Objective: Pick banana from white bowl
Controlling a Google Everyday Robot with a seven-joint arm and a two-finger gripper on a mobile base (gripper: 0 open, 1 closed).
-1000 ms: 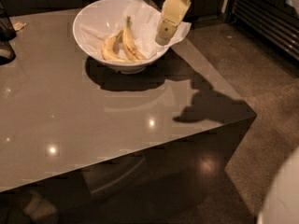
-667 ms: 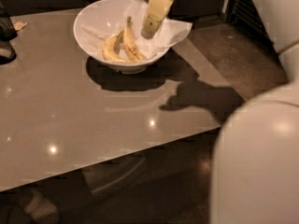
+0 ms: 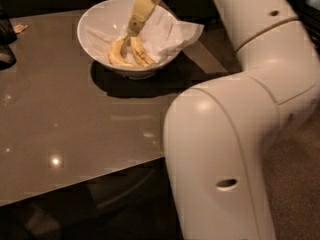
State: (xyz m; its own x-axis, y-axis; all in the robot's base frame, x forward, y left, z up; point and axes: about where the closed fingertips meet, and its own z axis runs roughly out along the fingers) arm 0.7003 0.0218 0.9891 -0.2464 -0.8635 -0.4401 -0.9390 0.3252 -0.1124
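The white bowl (image 3: 95, 21) stands at the back of the glossy brown table (image 3: 75, 129). Two yellow bananas lie side by side in it. The straighter banana (image 3: 140, 52) is on the right and the shorter, curved banana (image 3: 117, 55) is on the left. A white paper (image 3: 172, 33) lines the bowl's right side and hangs over its rim. My gripper (image 3: 132, 31) reaches down into the bowl from the top, its tip just above the bananas' upper ends. I cannot tell whether it touches them.
My white arm (image 3: 235, 134) fills the right and front of the view and hides the table's right corner. A dark object (image 3: 5, 39) stands at the left edge, with a small scrap (image 3: 20, 28) behind it. The table's front edge runs along the lower left.
The gripper has moved left and down, from over the bowl's right rim into the bowl above the bananas. The arm's bulk has swung into the right of the view.
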